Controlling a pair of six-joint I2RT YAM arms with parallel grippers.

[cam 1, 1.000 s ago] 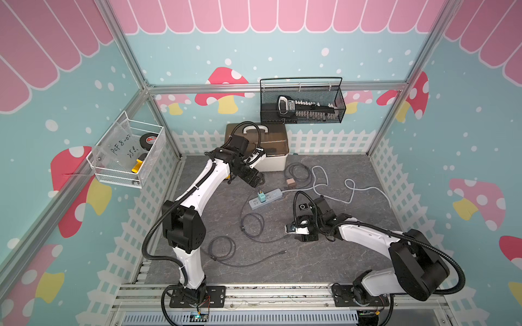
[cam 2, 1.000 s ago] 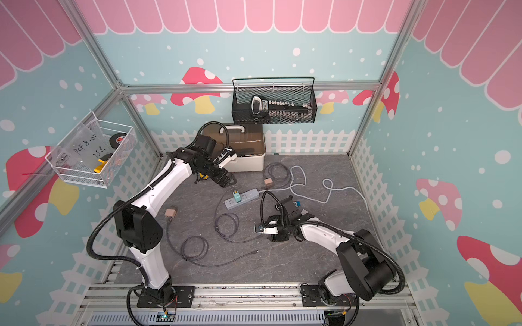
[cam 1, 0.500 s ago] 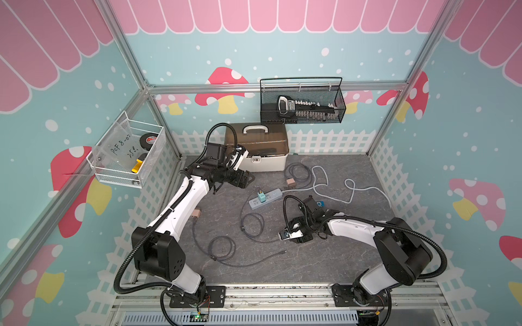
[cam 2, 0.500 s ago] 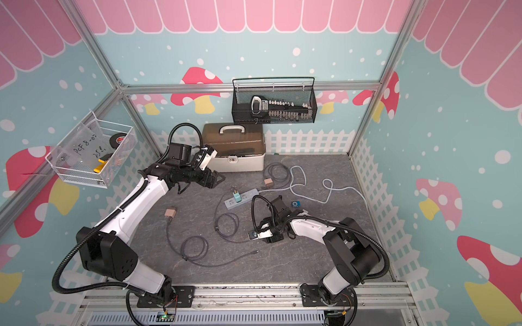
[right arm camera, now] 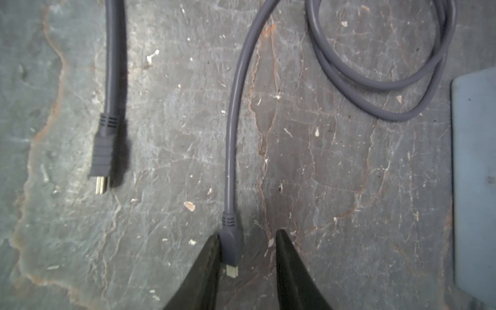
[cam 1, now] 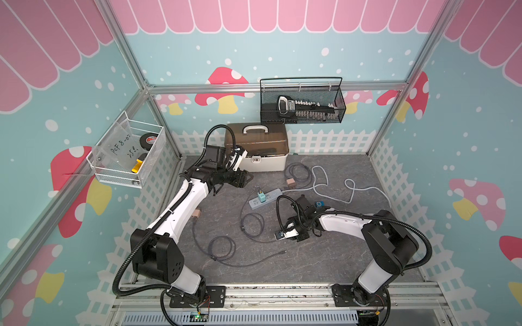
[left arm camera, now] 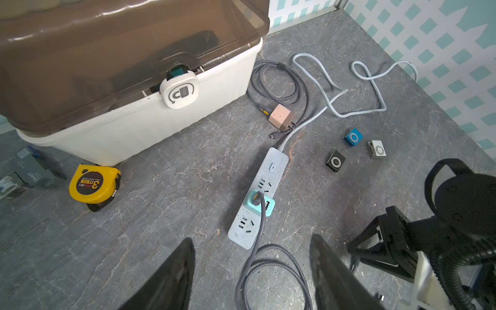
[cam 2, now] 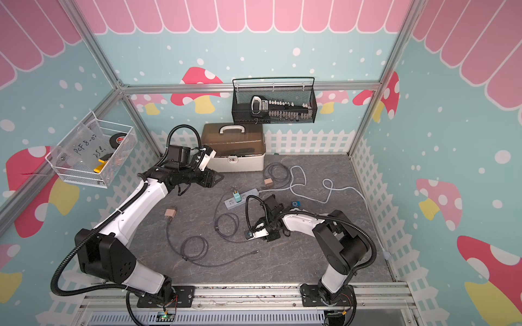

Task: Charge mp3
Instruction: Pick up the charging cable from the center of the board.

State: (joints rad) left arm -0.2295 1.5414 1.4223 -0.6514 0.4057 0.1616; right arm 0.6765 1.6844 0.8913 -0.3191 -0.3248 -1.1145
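Three players are down on the grey floor, and only the left wrist camera catches them all: the blue mp3 player [left arm camera: 353, 137], the silver mp3 player [left arm camera: 377, 148] and the black mp3 player [left arm camera: 335, 161]. They sit close together beside the power strip [left arm camera: 265, 174], none touching and none plugged in. Both top views show only the blue one [cam 1: 319, 203], at three o'clock of the strip with twelve at the back wall. The right arm hides the other two.

Only the right wrist camera shows the plug [right arm camera: 231, 247] of the grey cable [right arm camera: 233, 120]. It lies flat inside the right gripper [right arm camera: 248, 234], its long axis running along the fingers. Its metal tip points back at the wrist and its cable leads away. One finger [right arm camera: 209, 257] touches it and the other stands clear, so the jaws are parted, not clamped.

A second plug [right arm camera: 103, 153] lies free nearby, parallel and tip the same way.

In a top view the strip runs eight to two o'clock, and the teal charger [cam 1: 261, 196] is seated in it. The right gripper works at five o'clock.

The left gripper [left arm camera: 252, 240] hangs at ten o'clock, part open and empty. Its camera alone finds a yellow tape measure [left arm camera: 94, 185] by the storage box [left arm camera: 134, 120].
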